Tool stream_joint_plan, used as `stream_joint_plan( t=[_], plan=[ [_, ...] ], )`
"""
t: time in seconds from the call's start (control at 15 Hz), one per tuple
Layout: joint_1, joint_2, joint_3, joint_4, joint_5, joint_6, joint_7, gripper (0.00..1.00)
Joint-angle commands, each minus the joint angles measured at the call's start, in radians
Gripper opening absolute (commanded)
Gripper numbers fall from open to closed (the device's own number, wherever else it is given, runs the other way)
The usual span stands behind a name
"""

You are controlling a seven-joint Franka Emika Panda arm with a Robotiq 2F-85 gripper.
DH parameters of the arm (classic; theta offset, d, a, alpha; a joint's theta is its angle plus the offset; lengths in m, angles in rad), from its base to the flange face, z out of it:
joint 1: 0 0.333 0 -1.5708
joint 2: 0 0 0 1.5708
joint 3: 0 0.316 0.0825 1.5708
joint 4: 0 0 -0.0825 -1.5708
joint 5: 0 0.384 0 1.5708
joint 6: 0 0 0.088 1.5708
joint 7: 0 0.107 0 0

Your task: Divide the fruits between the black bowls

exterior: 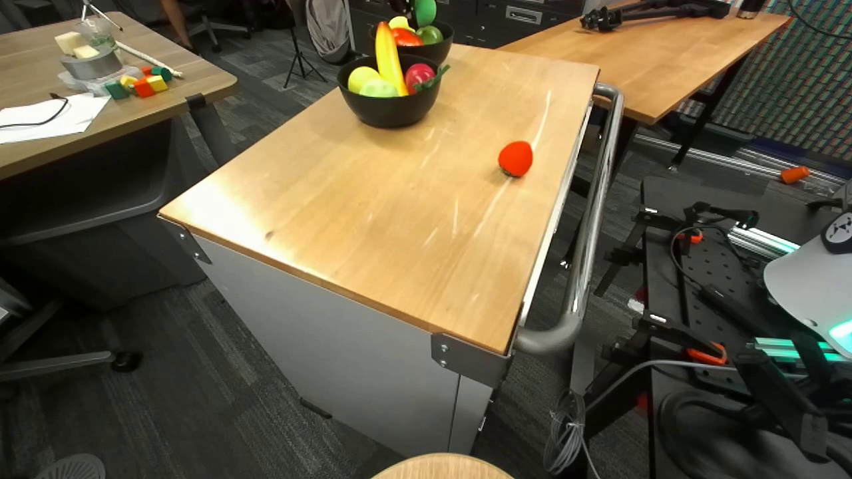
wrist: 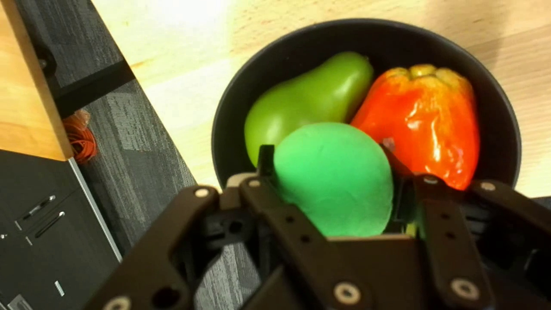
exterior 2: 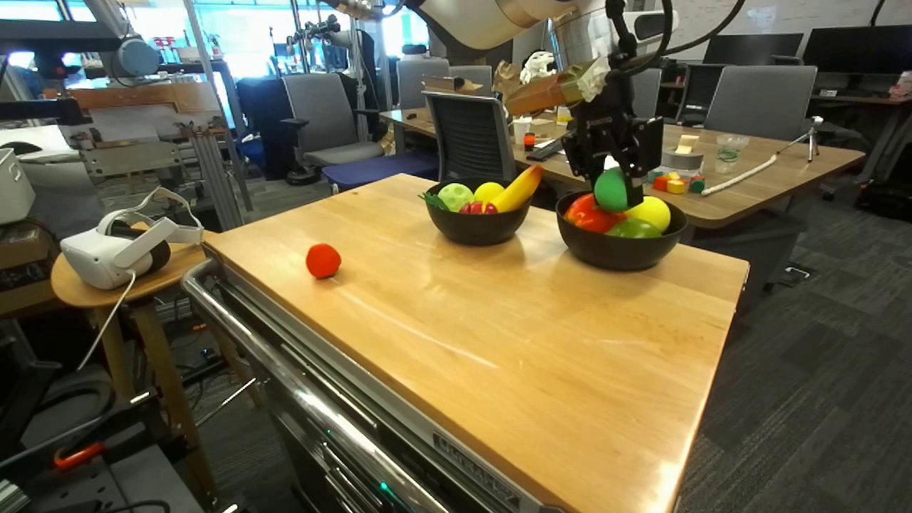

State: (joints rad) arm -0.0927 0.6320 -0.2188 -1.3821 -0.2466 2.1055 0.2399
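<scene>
Wooden tabletop (exterior 2: 442, 313); on far side in exterior view, right bowl (exterior 2: 620, 251) and left bowl (exterior 2: 476, 231), both black; gripper (wrist: 329, 161) over right bowl, clamping green round fruit (exterior 2: 610, 189); banana (exterior 2: 520, 189) in left bowl; red-orange fruit (wrist: 424, 125) and green pear-shaped fruit (wrist: 314, 97) in right bowl; red strawberry-shaped fruit (exterior 2: 323, 261) on tabletop at left, well apart from bowls

A white headset (exterior 2: 117, 246) is sitting on a wooden stool (exterior 2: 184, 259), its cable (exterior 2: 108, 322) trailing over the edge, and office chairs (exterior 2: 467, 128) are standing around a desk (exterior 2: 791, 167). Coloured blocks (exterior 2: 675, 187) are clustering there beside a grey roll (exterior 2: 682, 161), and a black cord (exterior: 60, 98) is lying across white paper (exterior: 80, 113). In the wrist view, a blurred orange coil (wrist: 82, 143), perhaps a cable, is resting on carpet (wrist: 122, 125).
</scene>
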Motion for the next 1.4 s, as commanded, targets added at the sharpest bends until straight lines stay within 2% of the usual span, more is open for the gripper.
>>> stream_joint_plan(
  t=[0.0,0.07,0.13,0.27,0.47,0.73,0.87,1.07,1.33],
  plan=[
    [-0.006,0.032,0.012,0.042,0.017,-0.046,-0.009,0.30],
    [-0.004,0.033,0.010,0.043,0.013,-0.053,-0.007,0.38],
    [-0.002,0.031,0.009,0.043,0.011,-0.055,-0.003,0.80],
    [0.006,0.012,0.003,0.037,0.001,-0.042,0.012,0.80],
    [0.020,-0.046,-0.001,0.014,-0.007,-0.024,0.032,1.00],
    [0.058,-0.160,0.004,-0.054,-0.028,0.004,0.071,1.00],
    [0.083,-0.250,0.022,-0.132,-0.039,0.051,0.059,1.00],
    [0.109,-0.390,0.063,-0.283,-0.035,0.213,0.049,1.00],
    [0.145,-0.541,0.095,-0.483,-0.100,0.393,0.090,1.00]
  ],
)
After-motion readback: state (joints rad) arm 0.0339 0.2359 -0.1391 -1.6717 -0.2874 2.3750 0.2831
